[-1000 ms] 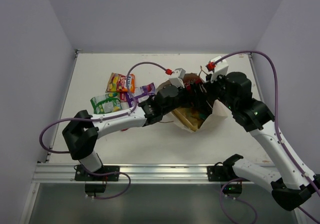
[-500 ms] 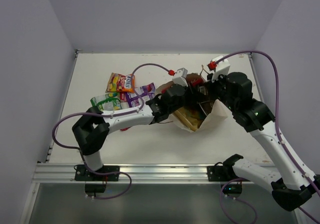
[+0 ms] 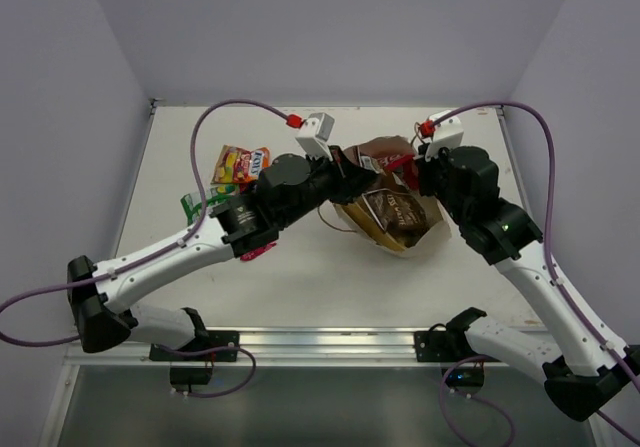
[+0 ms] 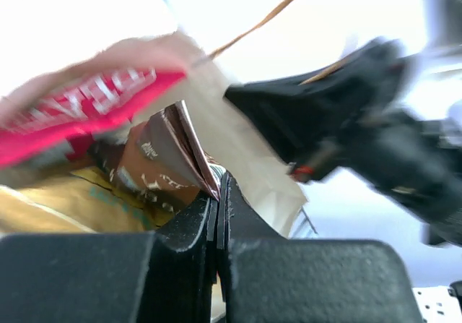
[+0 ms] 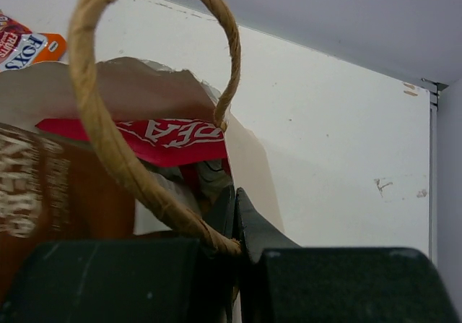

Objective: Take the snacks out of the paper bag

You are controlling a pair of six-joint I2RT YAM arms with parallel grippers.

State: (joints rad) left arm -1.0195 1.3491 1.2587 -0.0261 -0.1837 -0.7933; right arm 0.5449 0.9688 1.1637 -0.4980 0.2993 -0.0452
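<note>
The paper bag (image 3: pixel 432 231) stands upright mid-table, mouth facing up. My left gripper (image 3: pixel 352 170) is at that mouth, shut on the top edge of a brown snack bag (image 3: pixel 392 210) (image 4: pixel 162 168); the jaws (image 4: pixel 218 193) pinch its crimped seam. A red packet (image 4: pixel 94 100) and a tan-yellow one (image 4: pixel 50 207) sit beside it inside the bag. My right gripper (image 3: pixel 410 172) (image 5: pixel 236 200) is shut on the paper bag's rim, where the string handle (image 5: pixel 101 131) loops up. The red packet (image 5: pixel 170 139) shows just behind.
Snacks lying out on the table at the left: an orange-pink packet (image 3: pixel 240 164), a green one (image 3: pixel 195 205) and a pink one (image 3: pixel 262 250), partly under my left arm. The grey walls close in on three sides.
My left gripper went from open inside the bag to shut on the brown bag. The arm then drew back left and up, pulling the brown bag toward the mouth. The right arm held still.
</note>
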